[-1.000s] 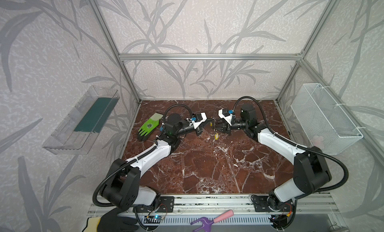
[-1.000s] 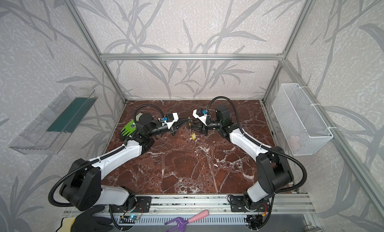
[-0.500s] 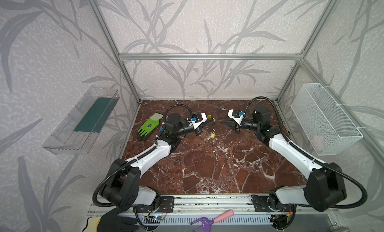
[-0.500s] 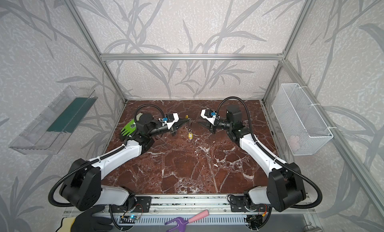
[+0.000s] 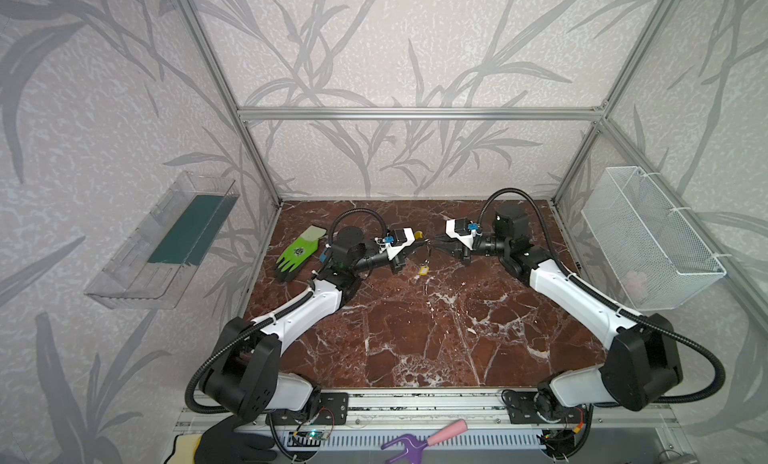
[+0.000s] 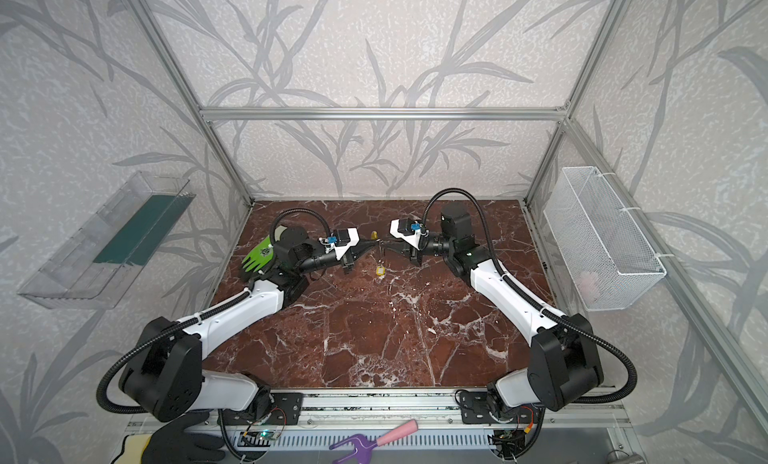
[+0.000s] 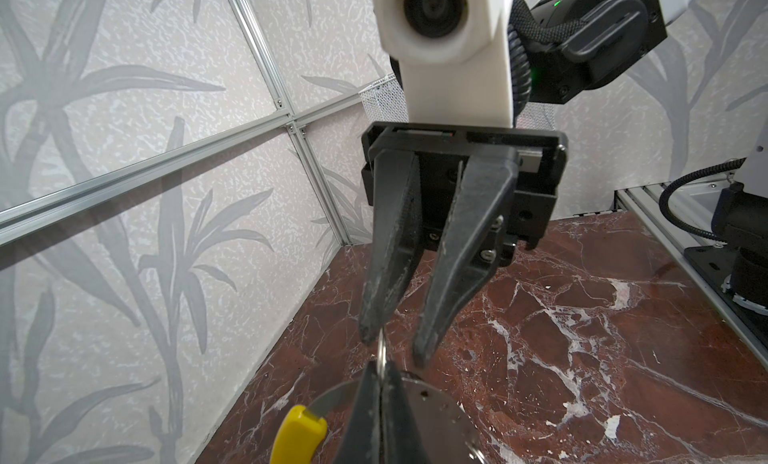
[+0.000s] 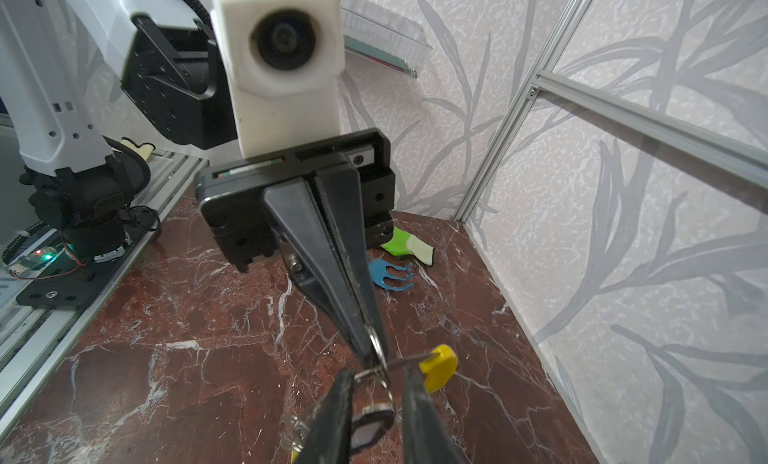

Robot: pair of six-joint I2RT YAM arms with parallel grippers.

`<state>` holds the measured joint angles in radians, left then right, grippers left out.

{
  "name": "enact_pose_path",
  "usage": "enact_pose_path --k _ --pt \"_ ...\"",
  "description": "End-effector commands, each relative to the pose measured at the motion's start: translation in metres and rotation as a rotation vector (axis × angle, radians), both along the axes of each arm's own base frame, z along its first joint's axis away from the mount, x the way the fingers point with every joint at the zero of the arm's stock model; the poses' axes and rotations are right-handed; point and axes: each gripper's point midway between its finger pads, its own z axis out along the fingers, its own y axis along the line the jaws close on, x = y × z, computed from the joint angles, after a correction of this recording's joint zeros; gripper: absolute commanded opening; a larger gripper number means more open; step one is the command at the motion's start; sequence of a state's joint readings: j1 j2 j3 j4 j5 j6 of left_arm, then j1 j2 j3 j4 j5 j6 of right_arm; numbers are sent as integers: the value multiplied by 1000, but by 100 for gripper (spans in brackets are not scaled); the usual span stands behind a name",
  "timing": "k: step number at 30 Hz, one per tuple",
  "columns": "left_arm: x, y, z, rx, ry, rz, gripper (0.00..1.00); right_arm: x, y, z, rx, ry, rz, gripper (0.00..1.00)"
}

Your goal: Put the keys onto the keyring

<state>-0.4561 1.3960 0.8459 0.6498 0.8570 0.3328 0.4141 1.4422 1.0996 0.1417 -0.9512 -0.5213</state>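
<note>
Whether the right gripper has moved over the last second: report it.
Yes. In a top view the right gripper pulled back toward the wire basket, then came back toward the left gripper.

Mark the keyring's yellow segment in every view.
In a top view: yellow segment just behind the left gripper, mid-table toward the back wall.
In a top view: same place, behind those shut tips.
Left wrist: close to the lens, beside the shut fingers.
Right wrist: beside the facing tips, toward the wall.
Shared landmark: the left gripper, next to it in all four.
</note>
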Motion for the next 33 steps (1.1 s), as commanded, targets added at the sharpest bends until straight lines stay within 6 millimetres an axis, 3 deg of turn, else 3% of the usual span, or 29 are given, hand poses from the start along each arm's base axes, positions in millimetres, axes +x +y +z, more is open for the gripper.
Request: enact_pose_path --k 1,14,22,26,33 --pt "-7 0 16 -17 -49 -24 0 -2 3 3 0 4 21 21" --pt "-5 -3 17 -12 -44 -32 0 -3 5 4 7 7 43 3" --pt "2 -3 6 42 -43 1 1 -4 6 5 16 32 50 0" --pt "10 4 -6 150 -64 66 17 -1 4 -1 -8 77 21 0" --pt "19 18 -15 293 -115 159 30 7 2 -13 -77 156 -28 0"
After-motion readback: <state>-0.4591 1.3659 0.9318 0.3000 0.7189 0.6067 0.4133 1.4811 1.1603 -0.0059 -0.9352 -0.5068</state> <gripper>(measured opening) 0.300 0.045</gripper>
